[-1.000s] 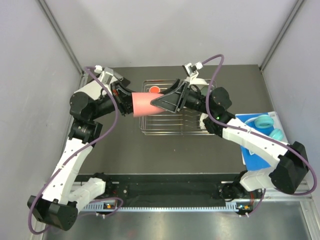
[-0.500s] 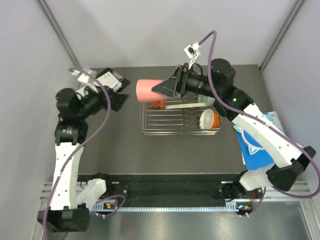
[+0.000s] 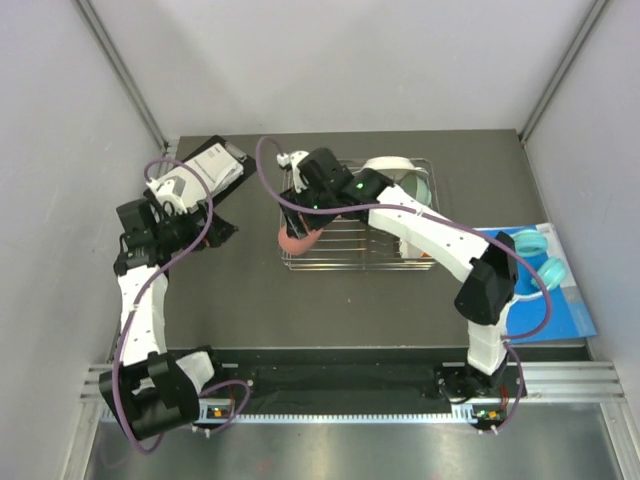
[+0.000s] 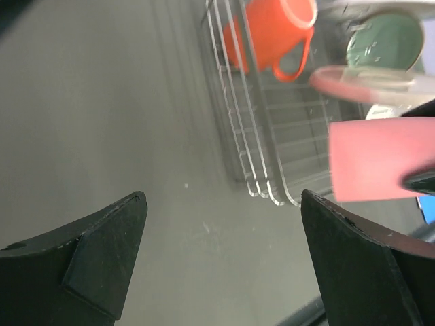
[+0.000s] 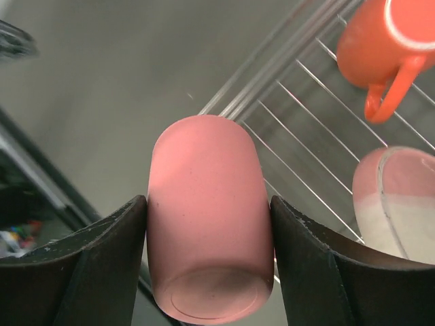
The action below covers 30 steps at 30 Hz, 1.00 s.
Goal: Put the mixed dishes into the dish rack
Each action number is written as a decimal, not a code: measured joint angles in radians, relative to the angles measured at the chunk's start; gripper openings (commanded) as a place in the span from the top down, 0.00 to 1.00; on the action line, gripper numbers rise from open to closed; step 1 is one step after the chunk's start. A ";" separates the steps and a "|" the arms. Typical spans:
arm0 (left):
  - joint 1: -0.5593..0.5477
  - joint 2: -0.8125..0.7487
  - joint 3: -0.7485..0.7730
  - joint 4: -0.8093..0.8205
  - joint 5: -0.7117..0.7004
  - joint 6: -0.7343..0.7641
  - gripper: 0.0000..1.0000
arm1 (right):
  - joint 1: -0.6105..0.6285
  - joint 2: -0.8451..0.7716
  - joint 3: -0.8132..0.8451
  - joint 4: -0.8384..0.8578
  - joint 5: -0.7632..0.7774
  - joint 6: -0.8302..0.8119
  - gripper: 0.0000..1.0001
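My right gripper [image 5: 207, 204] is shut on the salmon-pink cup [image 5: 204, 224], one finger on each side of it. The cup [image 3: 295, 243] hangs at the front-left corner of the silver wire dish rack [image 3: 365, 250], its base turned toward the wrist camera. In the rack [image 4: 251, 156] are the orange handled mug [image 4: 268, 37], the mint green bowl [image 4: 384, 41] and the pink-and-cream plate [image 5: 401, 204]. My left gripper [image 4: 224, 258] is open and holds nothing. In the top view it [image 3: 218, 226] sits left of the rack, over bare table.
A black-and-white booklet [image 3: 215, 160] lies at the back left, just behind the left arm. On the right a blue mat [image 3: 560, 300] carries turquoise rings [image 3: 530, 245]. The right arm [image 3: 420, 225] stretches across the rack from the right. Grey walls close in on both sides.
The left gripper has let go of the pink cup, opened wide and drawn back to the left. The right arm has carried the cup down to the rack's front-left corner.
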 measured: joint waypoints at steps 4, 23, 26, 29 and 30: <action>0.001 0.013 -0.014 -0.024 0.005 0.029 0.01 | 0.018 0.067 0.039 -0.077 0.080 -0.056 1.00; 0.001 -0.080 -0.089 0.047 0.005 0.052 0.01 | 0.048 0.336 0.214 -0.146 0.328 -0.179 1.00; 0.002 -0.080 -0.091 0.061 0.004 0.052 0.01 | 0.048 0.351 0.213 -0.145 0.333 -0.182 1.00; 0.002 -0.080 -0.096 0.073 0.001 0.052 0.01 | 0.048 0.352 0.213 -0.137 0.336 -0.182 1.00; 0.002 -0.080 -0.098 0.077 -0.002 0.051 0.01 | 0.048 0.352 0.213 -0.131 0.336 -0.182 1.00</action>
